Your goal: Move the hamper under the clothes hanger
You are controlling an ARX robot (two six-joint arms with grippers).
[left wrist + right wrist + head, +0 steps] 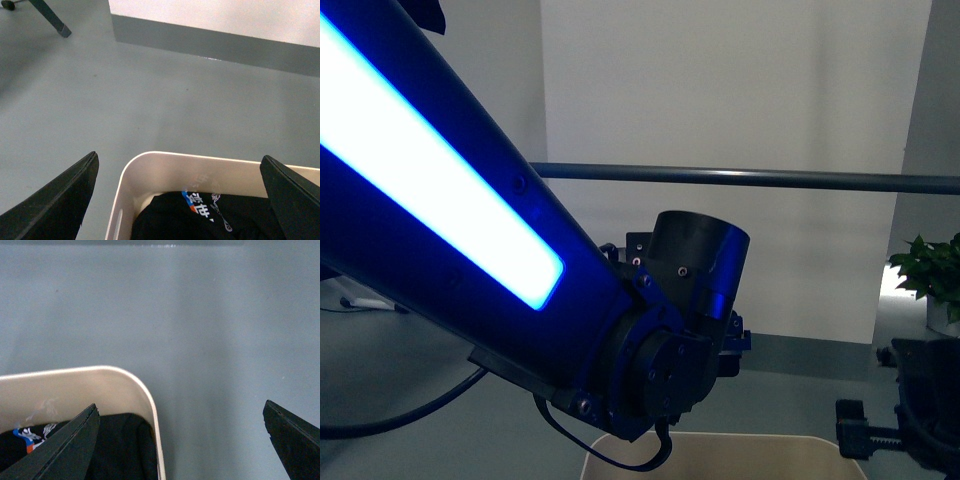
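Both grippers, left (pixel 177 200) and right (pixel 180 440), were spread wide over the hamper (pixel 165 172) corners. A black shirt (pixel 200 220) lay inside the hamper, and the rack bar (pixel 740 178) ran above it.

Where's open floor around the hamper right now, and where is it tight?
Bare grey floor runs from the hamper rim to the wall's dark baseboard; one rack leg stands at its far corner. More bare floor lies past the hamper's other corner. Inside is crowded: a black printed T-shirt fills it. Both grippers straddle the corners, open.

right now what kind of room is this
Probably a laundry or utility room: a beige hamper holding a black printed T-shirt, a garment-rack bar, bare grey floor.
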